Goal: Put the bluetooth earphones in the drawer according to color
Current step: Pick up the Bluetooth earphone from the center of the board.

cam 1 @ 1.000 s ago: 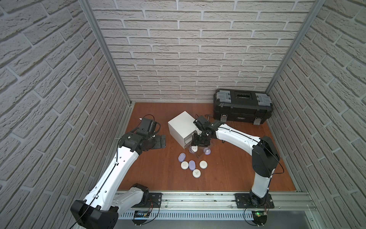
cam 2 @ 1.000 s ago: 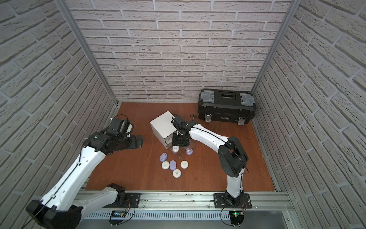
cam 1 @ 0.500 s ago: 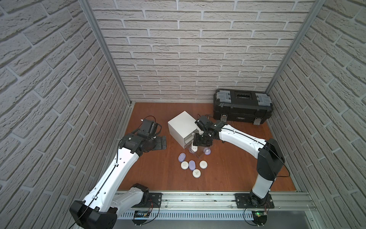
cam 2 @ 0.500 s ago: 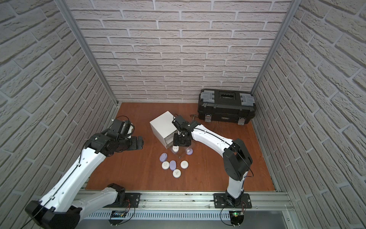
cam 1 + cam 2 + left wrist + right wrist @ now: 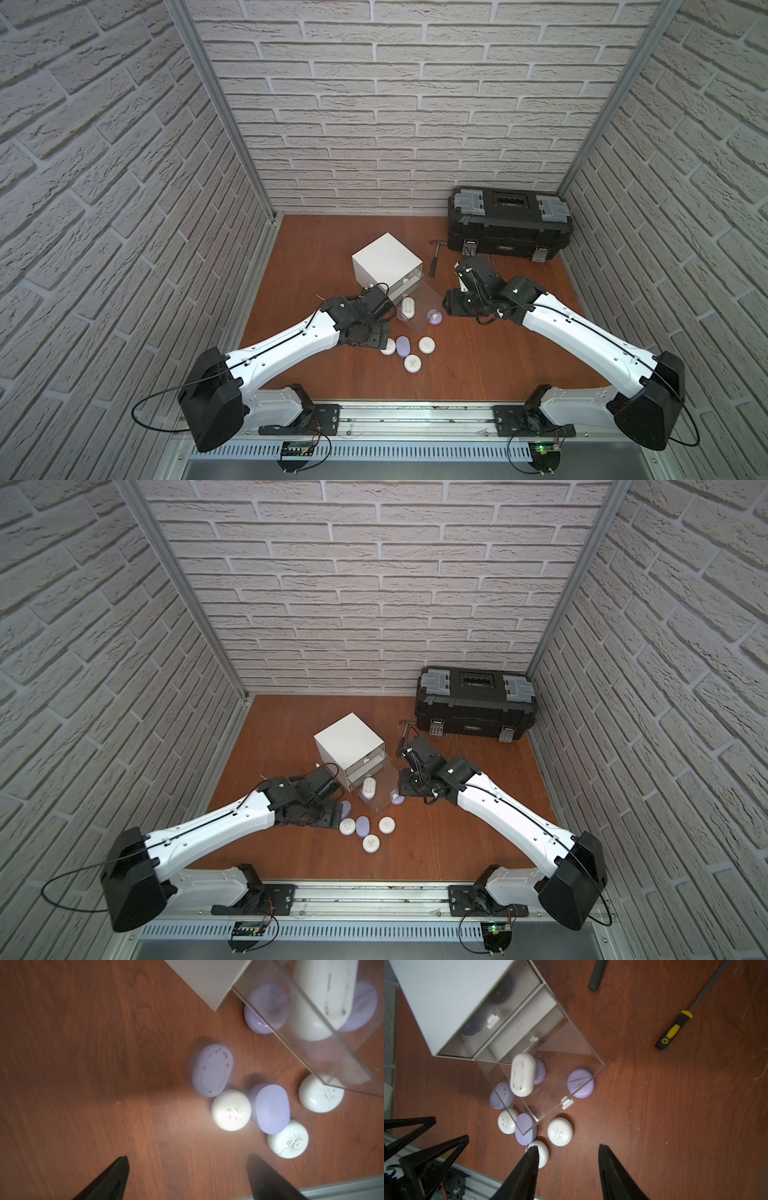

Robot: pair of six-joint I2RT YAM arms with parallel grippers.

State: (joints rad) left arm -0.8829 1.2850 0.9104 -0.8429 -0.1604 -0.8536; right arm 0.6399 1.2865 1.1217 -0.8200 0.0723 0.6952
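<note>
Inside open drawer [image 5: 566, 1103], white case [image 5: 522, 1074], top drawer [image 5: 492, 1020], dark cases [image 5: 499, 992], left fingers [image 5: 112, 1180], right fingers [image 5: 614, 1174] spread empty

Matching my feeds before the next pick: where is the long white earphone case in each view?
Both top views: long white case in the open drawer, before the cabinet.
Left wrist: behind the clear drawer wall.
Right wrist: inside the drawer, by the cabinet.
Shared landmark: white cabinet.
</note>
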